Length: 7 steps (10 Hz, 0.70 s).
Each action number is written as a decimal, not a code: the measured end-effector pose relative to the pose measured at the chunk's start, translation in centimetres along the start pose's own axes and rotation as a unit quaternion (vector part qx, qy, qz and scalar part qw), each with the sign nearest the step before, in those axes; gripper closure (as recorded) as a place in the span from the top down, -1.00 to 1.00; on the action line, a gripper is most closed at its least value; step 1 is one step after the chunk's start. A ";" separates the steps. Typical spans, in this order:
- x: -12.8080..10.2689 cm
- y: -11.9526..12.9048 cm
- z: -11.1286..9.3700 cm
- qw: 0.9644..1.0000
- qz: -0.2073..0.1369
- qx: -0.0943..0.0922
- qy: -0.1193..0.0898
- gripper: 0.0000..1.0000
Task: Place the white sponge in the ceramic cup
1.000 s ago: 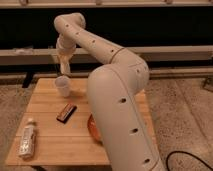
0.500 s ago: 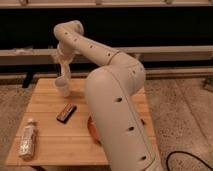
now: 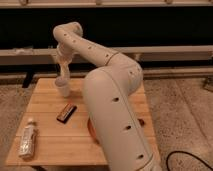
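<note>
Camera view looks down across a pale wooden table (image 3: 50,140) with the robot's thick white arm (image 3: 112,107) rising from the near right and bending back toward the far left. At the end of that arm the gripper (image 3: 63,70) hangs pointing down, directly above the ceramic cup (image 3: 63,87), which stands upright on the far left part of the tabletop. Something pale sits at the gripper's tip, just over the cup's rim, and it may be the white sponge (image 3: 62,76), though the view is too soft there to separate it from the fingers or to say whether it touches the cup. How wide the jaws stand cannot be told, since the tip blends into the cup's mouth. Nearer the camera and a little right of the cup, a dark rectangular bar (image 3: 66,113) with an orange edge lies flat and angled on the wood, well apart from the cup. At the near left corner a pale plastic bottle (image 3: 27,140) lies on its side. An orange-brown bowl (image 3: 93,131) shows only as a sliver at the near middle, mostly hidden behind the arm. Beyond the table runs a dark wall with a pale horizontal rail (image 3: 170,51), and speckled flooring (image 3: 185,120) spreads to the right.
</note>
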<state>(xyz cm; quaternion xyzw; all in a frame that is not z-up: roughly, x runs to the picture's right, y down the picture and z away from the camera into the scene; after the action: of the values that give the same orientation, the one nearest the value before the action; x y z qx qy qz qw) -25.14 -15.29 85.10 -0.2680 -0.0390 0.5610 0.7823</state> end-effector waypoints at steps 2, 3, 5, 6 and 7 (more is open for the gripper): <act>-0.1 0.5 0.5 1.000 -0.003 -0.003 0.000 -0.69; -0.1 0.4 0.6 1.000 -0.004 -0.002 -0.001 -0.69; -0.1 0.2 1.0 1.000 -0.004 -0.001 -0.002 -0.69; -0.1 0.3 1.2 1.000 -0.005 -0.002 -0.002 -0.69; -0.1 0.5 1.3 1.000 -0.006 -0.002 -0.003 -0.69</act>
<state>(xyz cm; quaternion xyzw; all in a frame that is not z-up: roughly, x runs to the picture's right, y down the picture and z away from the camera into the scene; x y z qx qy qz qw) -26.08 -14.80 85.96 -0.2680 -0.0439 0.5567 0.7850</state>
